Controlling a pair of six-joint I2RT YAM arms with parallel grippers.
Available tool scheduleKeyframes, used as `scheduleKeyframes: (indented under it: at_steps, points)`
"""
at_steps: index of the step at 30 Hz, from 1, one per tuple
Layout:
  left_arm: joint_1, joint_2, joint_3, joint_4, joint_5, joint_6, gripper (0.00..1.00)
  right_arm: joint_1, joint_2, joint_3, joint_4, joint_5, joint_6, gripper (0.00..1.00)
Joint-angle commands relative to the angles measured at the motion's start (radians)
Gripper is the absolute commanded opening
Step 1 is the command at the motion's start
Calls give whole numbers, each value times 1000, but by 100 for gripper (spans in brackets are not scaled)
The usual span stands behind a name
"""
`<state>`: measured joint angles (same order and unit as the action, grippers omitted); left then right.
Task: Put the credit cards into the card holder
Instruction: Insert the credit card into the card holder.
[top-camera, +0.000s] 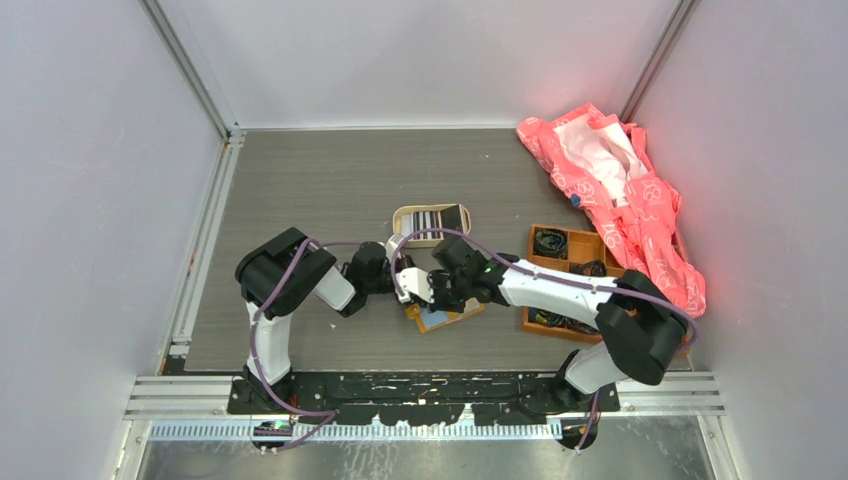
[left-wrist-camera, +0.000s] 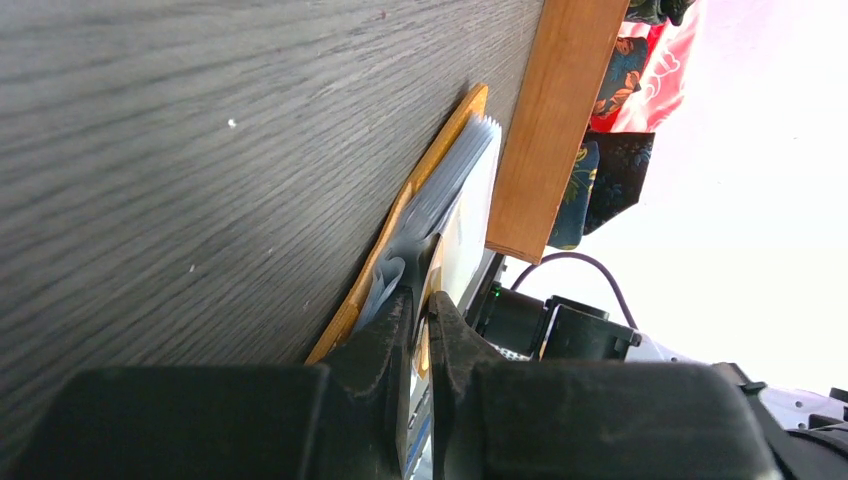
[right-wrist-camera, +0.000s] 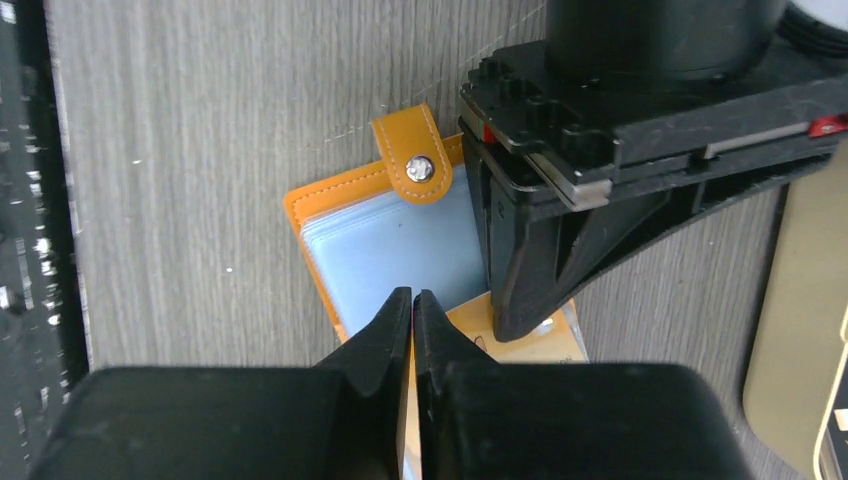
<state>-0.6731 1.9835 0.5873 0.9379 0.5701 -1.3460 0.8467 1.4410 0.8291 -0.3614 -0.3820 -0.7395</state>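
With my left claw (left-wrist-camera: 420, 320) clamped on the open card holder (right-wrist-camera: 385, 245) by the table's (top-camera: 300, 200) near edge, I am lining up my right claw (right-wrist-camera: 412, 310), pinched together, for loading, which I judge calls for a parted sleeve next.

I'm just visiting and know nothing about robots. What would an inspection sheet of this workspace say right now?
Surface: dark wood-grain table.
Job's things: card holder lying open, pale sleeves up; striped cards in the oval tin.
Clutter: wooden tray of small dark items; pink cloth, far right.
Grippers: left gripper shut on the card holder's edge; right gripper shut beside it, any hold unclear.
Cables: purple cables along both arms.
Surroundings: plain white walls.
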Motion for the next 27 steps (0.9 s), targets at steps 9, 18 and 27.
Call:
scheduleKeyframes:
  at_steps: [9,18,27]
  points:
    - [-5,37,19,-39,9,33,10,98,94,15,104,238,11,9]
    - [-5,41,23,-45,13,34,12,106,104,21,40,310,-81,8]
    - [-4,39,25,-50,19,39,16,73,97,31,-12,361,-120,8]
